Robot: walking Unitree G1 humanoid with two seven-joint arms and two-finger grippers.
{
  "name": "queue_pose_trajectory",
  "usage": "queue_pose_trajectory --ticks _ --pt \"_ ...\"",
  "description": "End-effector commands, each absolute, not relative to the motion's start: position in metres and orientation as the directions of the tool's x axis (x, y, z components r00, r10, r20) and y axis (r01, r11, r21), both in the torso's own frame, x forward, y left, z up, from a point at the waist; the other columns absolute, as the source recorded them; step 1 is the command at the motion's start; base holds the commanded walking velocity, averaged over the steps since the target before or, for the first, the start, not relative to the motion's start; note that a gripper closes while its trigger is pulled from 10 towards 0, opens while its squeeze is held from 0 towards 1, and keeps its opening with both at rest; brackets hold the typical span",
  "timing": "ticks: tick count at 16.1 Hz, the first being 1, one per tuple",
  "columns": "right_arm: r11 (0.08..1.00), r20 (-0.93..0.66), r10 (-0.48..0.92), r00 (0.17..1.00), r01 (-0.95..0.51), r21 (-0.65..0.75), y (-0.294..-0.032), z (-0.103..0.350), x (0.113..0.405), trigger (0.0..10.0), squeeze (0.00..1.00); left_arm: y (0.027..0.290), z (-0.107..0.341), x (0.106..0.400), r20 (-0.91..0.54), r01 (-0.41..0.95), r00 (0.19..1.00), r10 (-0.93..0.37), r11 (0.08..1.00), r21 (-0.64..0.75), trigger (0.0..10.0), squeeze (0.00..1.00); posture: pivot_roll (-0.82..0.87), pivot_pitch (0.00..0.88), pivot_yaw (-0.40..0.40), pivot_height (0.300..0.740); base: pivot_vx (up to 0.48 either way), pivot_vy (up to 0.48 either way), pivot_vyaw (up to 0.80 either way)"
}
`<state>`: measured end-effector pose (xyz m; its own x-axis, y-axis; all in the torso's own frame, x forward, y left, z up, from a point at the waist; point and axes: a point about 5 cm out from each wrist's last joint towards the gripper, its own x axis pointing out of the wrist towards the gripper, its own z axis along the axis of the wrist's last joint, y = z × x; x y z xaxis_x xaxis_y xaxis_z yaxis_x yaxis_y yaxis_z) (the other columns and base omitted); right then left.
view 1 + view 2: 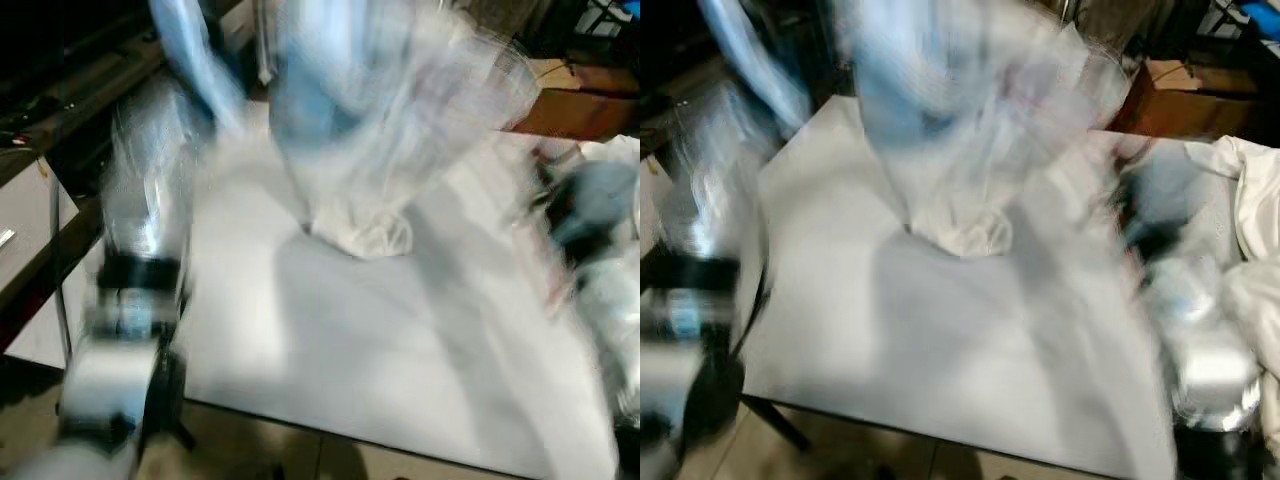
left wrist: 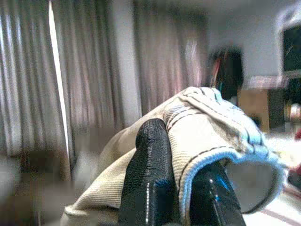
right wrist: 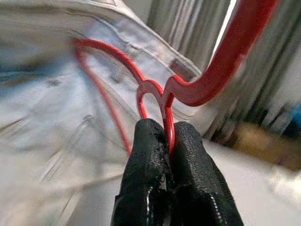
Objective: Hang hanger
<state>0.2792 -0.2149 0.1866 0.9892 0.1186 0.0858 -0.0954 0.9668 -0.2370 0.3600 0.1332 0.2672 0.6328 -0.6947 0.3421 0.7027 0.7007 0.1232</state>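
Both eye views are heavily blurred. A pale blue-white garment (image 1: 360, 110) hangs over the white table (image 1: 330, 340), and its lower end (image 1: 965, 232) bunches on the tabletop. My left gripper (image 2: 181, 188) is shut on a fold of the cream garment (image 2: 207, 122) at its blue-edged hem. My right gripper (image 3: 167, 136) is shut on the thin neck of a red hanger (image 3: 211, 75), whose wire loop lies against the pale garment (image 3: 56, 94). My left arm (image 1: 140, 260) rises at the left and my right arm (image 1: 1200, 340) at the right.
Brown cardboard boxes (image 1: 1180, 100) stand behind the table at the back right. A white cloth (image 1: 1255, 190) lies at the right edge. A dark bench or shelf (image 1: 50, 110) runs along the left. Grey curtains (image 2: 94, 70) hang in the background.
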Motion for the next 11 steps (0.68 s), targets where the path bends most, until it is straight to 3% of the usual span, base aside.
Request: queue_pose_trajectory --ticks 1,3,6,8,10,11 --pt "0.959 0.104 0.146 0.984 -0.115 -0.258 -0.210 0.191 0.276 10.0 0.00 0.132 0.255 0.362 0.259 0.656 0.692 -0.674 0.737 0.165 0.0 0.00 -0.08 0.000 0.010 0.740 0.000 0.000 0.00" --pt "0.954 0.092 0.158 0.983 -0.128 -0.272 -0.210 0.188 0.280 10.0 0.00 0.135 0.241 0.367 0.228 0.623 0.743 -0.629 0.775 0.108 0.0 0.00 -0.08 0.000 0.016 0.740 0.000 0.000 0.00" --pt "0.949 0.203 0.087 0.975 -0.019 -0.314 -0.212 0.213 0.323 10.0 0.00 0.122 0.284 0.378 0.378 0.655 0.677 -0.631 0.751 0.081 0.0 0.00 -0.08 0.000 0.024 0.740 0.000 0.000 0.00" --pt "0.938 0.441 0.022 0.897 0.134 -0.318 -0.218 0.278 0.350 10.0 0.00 0.120 0.340 0.380 0.580 0.634 0.574 -0.578 0.762 0.132 0.0 0.00 -0.09 0.000 0.029 0.740 0.000 0.000 0.00" --pt "0.947 0.643 -0.009 0.766 0.213 -0.241 -0.225 0.332 0.344 10.0 0.00 0.128 0.383 0.365 0.758 0.656 0.410 -0.507 0.742 0.142 0.0 0.00 -0.08 0.000 0.026 0.740 0.000 0.000 0.00" --pt "0.942 0.681 -0.005 0.733 0.232 -0.242 -0.227 0.339 0.339 10.0 0.00 0.132 0.385 0.359 0.771 0.657 0.367 -0.521 0.732 0.181 0.0 0.00 -0.08 0.000 0.019 0.740 0.000 0.000 0.00"
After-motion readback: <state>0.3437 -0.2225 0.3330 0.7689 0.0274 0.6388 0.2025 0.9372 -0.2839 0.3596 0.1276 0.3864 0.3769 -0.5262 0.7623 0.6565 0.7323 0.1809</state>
